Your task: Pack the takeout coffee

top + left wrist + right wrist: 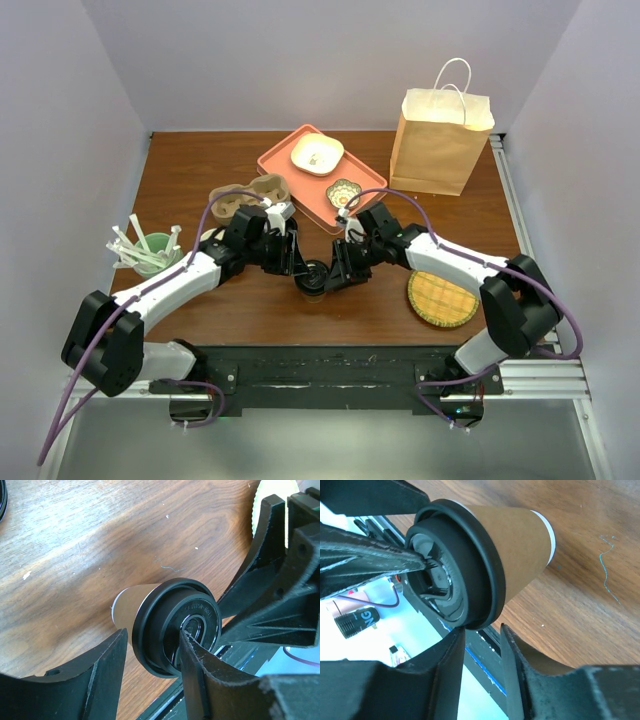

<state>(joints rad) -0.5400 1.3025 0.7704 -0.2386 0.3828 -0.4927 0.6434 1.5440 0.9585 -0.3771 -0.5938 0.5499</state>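
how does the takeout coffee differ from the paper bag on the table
Size: the takeout coffee is far shorter than the paper bag.
Top: the coffee is capped with a black lid; the bag has none.
Place: the coffee stands at the near middle of the table; the bag stands at the far right corner.
Both are brown paper and upright.

The takeout coffee (pixel 315 277) stands near-centre on the table (pixel 200 170), tray (pixel 288 178) behind it, paper bag (pixel 437 150) at far right
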